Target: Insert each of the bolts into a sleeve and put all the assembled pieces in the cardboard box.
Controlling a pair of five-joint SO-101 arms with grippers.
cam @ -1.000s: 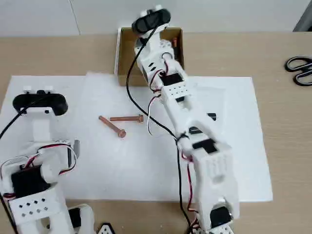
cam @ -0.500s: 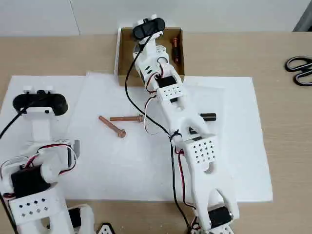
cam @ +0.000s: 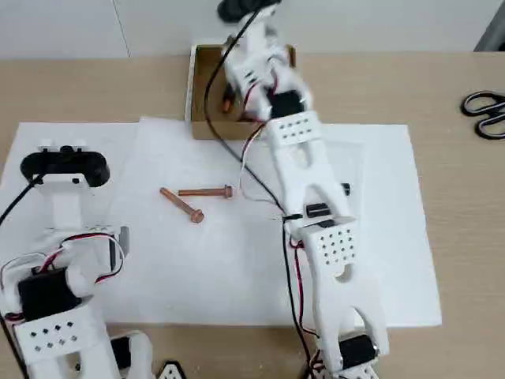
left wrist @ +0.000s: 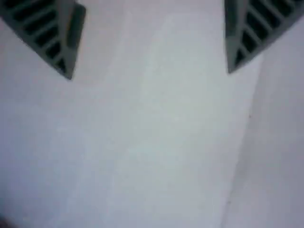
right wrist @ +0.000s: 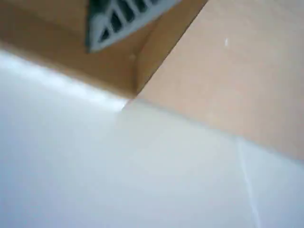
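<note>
Two copper bolts (cam: 203, 192) (cam: 181, 204) lie side by side on the white sheet (cam: 158, 260), left of the right arm. A black sleeve (cam: 344, 189) peeks out from behind that arm. The cardboard box (cam: 203, 88) stands at the far edge of the sheet, and a copper piece (cam: 227, 103) shows inside it. My right gripper (cam: 251, 47) hangs over the box; the right wrist view shows a box corner (right wrist: 135, 88) from close up. My left gripper (left wrist: 149, 38) is open, low over bare sheet at the left, with nothing in it.
Black scissors (cam: 485, 113) lie on the wooden table (cam: 410, 87) at the far right. The left arm's base (cam: 55, 316) fills the near left corner. The right arm (cam: 316, 221) lies across the middle right of the sheet.
The right arm has stretched farther over the box, with its gripper now past the far wall. It now hides the right side of the box. The left arm and the bolts stayed put.
</note>
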